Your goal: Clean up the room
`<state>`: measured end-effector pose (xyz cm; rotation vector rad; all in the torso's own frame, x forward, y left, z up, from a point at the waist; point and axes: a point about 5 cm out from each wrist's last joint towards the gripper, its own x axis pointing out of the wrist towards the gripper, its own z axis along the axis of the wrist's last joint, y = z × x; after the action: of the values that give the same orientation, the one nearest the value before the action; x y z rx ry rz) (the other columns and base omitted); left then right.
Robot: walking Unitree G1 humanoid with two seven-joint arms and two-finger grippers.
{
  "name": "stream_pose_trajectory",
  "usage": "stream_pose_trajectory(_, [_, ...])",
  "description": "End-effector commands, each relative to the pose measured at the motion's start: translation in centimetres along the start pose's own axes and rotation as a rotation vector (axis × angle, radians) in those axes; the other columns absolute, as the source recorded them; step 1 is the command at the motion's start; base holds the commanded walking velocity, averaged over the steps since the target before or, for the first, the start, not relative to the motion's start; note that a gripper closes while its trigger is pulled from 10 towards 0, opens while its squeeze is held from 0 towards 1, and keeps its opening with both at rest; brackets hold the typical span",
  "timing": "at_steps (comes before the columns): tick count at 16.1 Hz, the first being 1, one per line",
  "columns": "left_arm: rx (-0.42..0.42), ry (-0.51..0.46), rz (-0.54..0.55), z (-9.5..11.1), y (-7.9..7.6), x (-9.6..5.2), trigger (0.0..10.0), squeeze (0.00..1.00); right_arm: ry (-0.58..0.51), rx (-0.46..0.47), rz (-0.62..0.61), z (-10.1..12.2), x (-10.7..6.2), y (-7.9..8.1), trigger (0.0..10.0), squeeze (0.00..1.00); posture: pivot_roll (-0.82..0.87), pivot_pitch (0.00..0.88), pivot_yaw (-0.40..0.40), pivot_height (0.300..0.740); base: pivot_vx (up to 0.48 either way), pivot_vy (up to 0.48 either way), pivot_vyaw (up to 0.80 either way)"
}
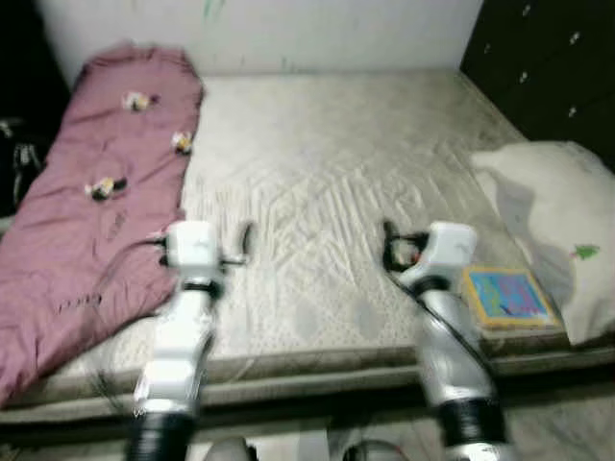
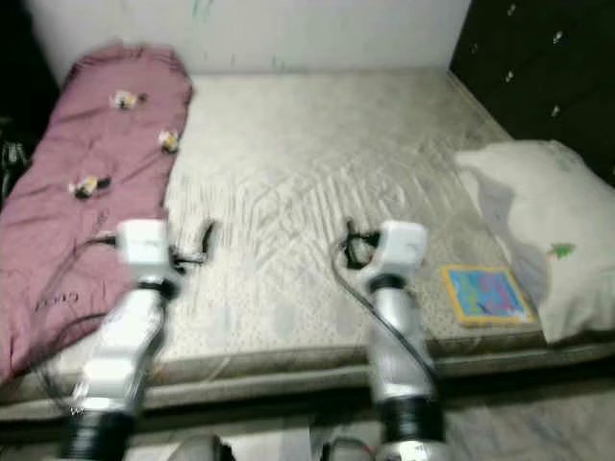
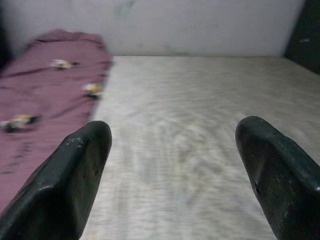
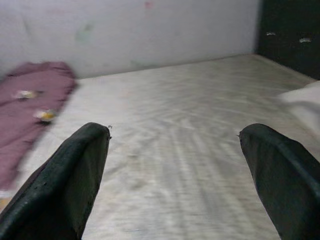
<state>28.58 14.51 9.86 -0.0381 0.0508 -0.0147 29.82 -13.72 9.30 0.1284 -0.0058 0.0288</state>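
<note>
A bare beige bed (image 1: 336, 173) stands against a pale wall (image 1: 288, 29), near a dark cabinet (image 1: 548, 58). On it lie a maroon blanket (image 1: 86, 192), white pillow (image 1: 557, 221) and colourful book (image 1: 506, 296) beside the pillow. The left gripper (image 3: 172, 170) and right gripper (image 4: 172, 175) hover above it, fingers spread.

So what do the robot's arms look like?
Both arms are silver tubes with black ribbed cuffs near the bottom and a boxy white block at the wrist. Thin black cables loop around each wrist. The left tool and right tool each have two long black fingers with rounded tips, thick and smooth up close.
</note>
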Motion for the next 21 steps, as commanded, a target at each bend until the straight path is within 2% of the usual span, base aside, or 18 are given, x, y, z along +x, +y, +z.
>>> stream_pose_trajectory(1, [-0.02,0.02,-0.021,-0.2,-1.0,0.2,10.0,0.0,-0.018,-0.031,0.019,0.6,0.0,-0.4,10.0,0.0,-0.05,0.006,0.009,0.74,0.0,0.48,-0.48])
stream_pose_trajectory(3, [-0.045,0.026,-0.044,-0.3,-1.4,0.1,10.0,0.0,0.005,-0.016,-0.023,0.0,-0.1,-1.1,10.0,0.0,-0.05,0.012,0.015,0.74,0.0,0.48,-0.4])
stream_pose_trajectory(7, [-0.053,0.055,-0.067,-0.9,-1.3,-0.7,10.0,0.0,-0.006,-0.017,0.003,0.3,-0.2,-0.4,10.0,0.0,-0.06,0.026,0.018,0.74,0.0,0.477,0.0])
stream_pose_trajectory(15, [-0.07,0.057,-0.047,-0.9,-1.3,-0.7,10.0,0.0,0.037,-0.015,0.007,-0.5,-0.6,-0.3,10.0,0.0,-0.05,0.037,0.012,0.74,0.0,0.476,0.0])
stream_pose_trajectory(21, [-0.062,0.046,-0.047,-0.6,-1.3,-0.5,10.0,0.0,0.04,-0.01,0.02,-0.5,-0.2,0.1,10.0,0.0,-0.04,0.026,0.014,0.74,0.0,0.476,0.0])
